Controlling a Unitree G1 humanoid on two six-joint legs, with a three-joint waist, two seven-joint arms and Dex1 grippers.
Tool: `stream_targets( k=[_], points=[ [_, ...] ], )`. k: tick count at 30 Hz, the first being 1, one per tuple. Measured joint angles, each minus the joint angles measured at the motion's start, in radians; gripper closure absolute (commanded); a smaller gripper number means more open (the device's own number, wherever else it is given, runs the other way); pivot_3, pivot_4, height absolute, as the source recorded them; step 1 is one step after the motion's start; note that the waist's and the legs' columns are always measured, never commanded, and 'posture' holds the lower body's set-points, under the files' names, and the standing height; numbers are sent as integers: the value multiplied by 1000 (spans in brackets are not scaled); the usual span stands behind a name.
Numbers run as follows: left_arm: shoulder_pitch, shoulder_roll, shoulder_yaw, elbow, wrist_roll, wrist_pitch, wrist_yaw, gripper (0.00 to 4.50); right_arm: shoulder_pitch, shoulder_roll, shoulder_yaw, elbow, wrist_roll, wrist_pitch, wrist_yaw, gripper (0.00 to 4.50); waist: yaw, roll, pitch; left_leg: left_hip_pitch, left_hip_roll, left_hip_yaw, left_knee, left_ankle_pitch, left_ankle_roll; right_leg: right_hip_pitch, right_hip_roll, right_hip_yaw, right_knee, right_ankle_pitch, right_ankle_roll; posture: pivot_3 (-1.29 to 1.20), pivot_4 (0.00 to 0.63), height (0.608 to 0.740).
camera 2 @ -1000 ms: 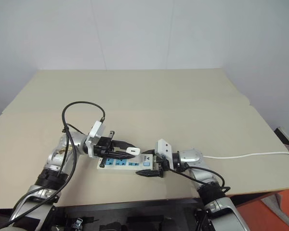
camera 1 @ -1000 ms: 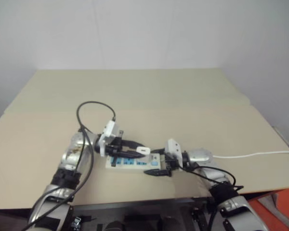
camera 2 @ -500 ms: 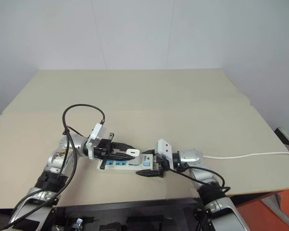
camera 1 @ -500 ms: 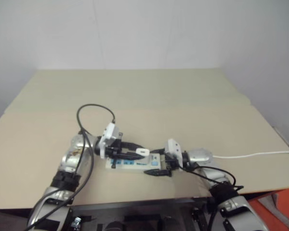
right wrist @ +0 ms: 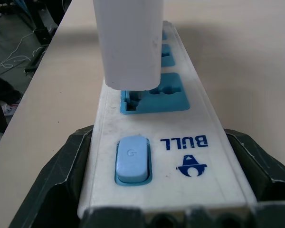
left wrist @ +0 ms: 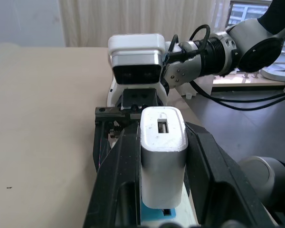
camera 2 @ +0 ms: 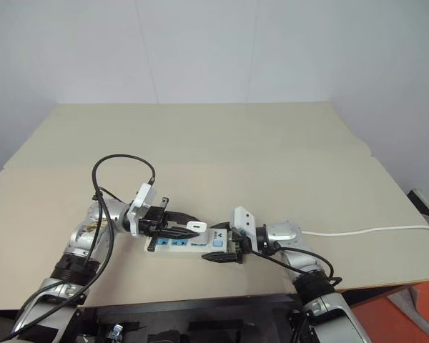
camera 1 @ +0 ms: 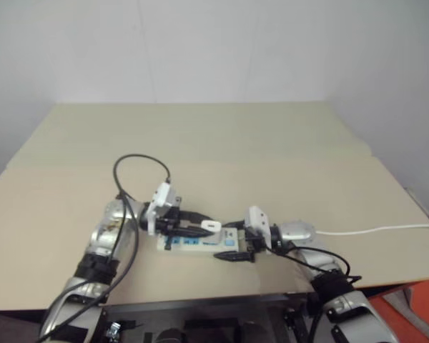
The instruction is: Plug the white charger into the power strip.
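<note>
While nothing crowds the table (camera 2: pixel 272 143), room: wide bare top all round, near edge low in frame.
power strip (camera 2: pixel 182 243): lower centre; long, rigid, light; probably slides unless braced.
right gripper (camera 2: pixel 225 251): fingers clamp strip's switch end.
left gripper (camera 2: pixel 179 223): closed on charger's flanks.
white charger (left wrist: pixel 162 156): stiff, smooth, light; over socket beside the switch, seating unclear.

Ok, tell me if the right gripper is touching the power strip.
Touching. The right wrist view shows the right gripper with a black finger pressed against each long side of the power strip.
</note>
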Motion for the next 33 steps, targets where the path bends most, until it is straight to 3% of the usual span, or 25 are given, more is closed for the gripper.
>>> stream_targets(
  k=[33],
  points=[
    [28, 1, -5, 27, 23, -88, -5, 3520, -4, 0, 5, 0, 0, 1, 1, 1067, -2, 0, 0, 0, 0, 0, 0, 0, 0, 0, 0, 0, -1, 0, 0, 0, 150, 740]
  ],
)
